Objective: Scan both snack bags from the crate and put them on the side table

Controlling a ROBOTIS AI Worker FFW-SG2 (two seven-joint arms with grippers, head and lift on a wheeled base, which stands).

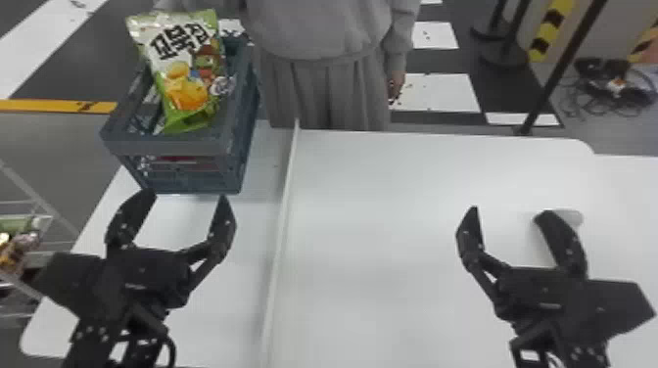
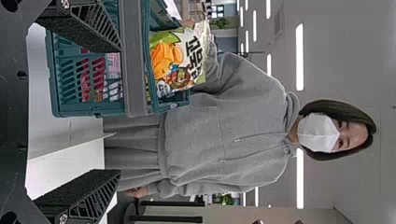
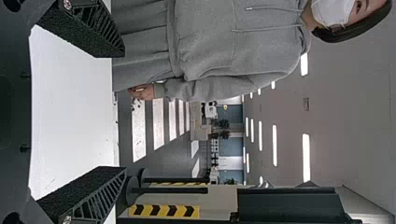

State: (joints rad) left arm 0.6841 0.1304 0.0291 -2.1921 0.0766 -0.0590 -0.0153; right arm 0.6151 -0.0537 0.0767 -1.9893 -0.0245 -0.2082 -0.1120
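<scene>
Snack bag up in crate, both grippers wide open and empty

Crate (image 1: 166, 147), dark grey-blue with slatted sides, sits at the far left corner of the white table (image 1: 367, 220), left of a raised white strip (image 1: 281, 215) running between the far edge and the near edge. Snack bag (image 1: 186, 73), green and white with yellow-orange snacks printed on it, is in the crate, roughly upright, a bit tilted, its upper part well above the rim. Red and pink-white packaging (image 2: 85, 79) shows through the slats lower down; can't tell if that's the second bag. A person's sleeve (image 2: 212, 70) is right by the bag; can't tell whether the hand has hold of it.

Left gripper (image 1: 188, 194) is above the table's left part, in front of the crate, pointing at it. Fingers spread wide, nothing between them.

Right gripper (image 1: 507, 210) is over the table's right part, well apart from the crate, on the other side of the strip. Fingers wide apart too, holding nothing. Small pale rounded thing (image 1: 573, 216) just beside its outer finger, partly hidden, can't tell what it is.

Wire rack (image 1: 39, 197) off the table's left edge, with green and brown-gold packages (image 1: 17, 244) on it
</scene>
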